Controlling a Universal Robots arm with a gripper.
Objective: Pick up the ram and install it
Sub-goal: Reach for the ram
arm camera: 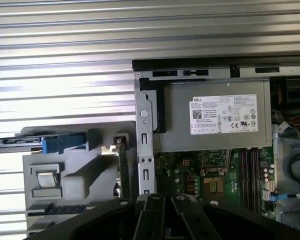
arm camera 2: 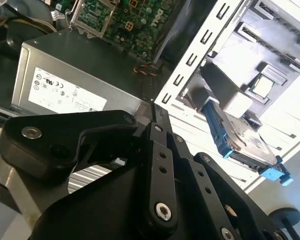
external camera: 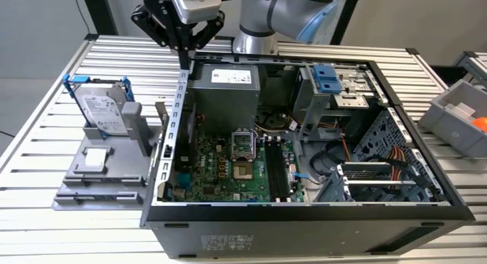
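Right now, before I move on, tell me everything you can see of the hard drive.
The hard drive is a flat grey metal box with a white label on its face and blue rails along both long sides. It stands tilted in a grey holder on the slatted table, on the exterior view's left of the open computer case. I see nothing else touching it.

The gripper (external camera: 185, 57) hangs over the back corner of the open computer case (external camera: 304, 218), jaws pointing down and drawn together. On the slatted surface (external camera: 45, 241) at the exterior view's left, a hard drive (external camera: 102, 107) leans in a grey holder (external camera: 99, 181). The ram (external camera: 161, 117) stands on edge beside it.
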